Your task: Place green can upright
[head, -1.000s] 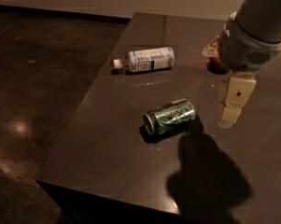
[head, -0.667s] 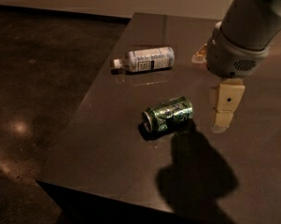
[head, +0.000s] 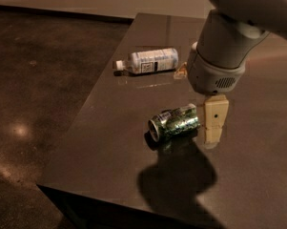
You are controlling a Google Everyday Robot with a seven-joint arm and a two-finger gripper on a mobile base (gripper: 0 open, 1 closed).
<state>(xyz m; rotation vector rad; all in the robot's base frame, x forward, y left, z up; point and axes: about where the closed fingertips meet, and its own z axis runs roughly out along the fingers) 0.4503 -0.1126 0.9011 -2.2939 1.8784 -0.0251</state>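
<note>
While the can [head: 174, 123] lies on its side near the middle of the bench [head: 109, 175], one silver end facing front-left, nothing of the task looks done. Just beside its right end hangs the hand [head: 215, 120]; it is open. Gripping the can and standing it upright both remain. Farther back lies a bottle [head: 150, 61].

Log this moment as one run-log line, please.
green can: on its side on table | gripper: low, beside can | upright: not yet
</note>
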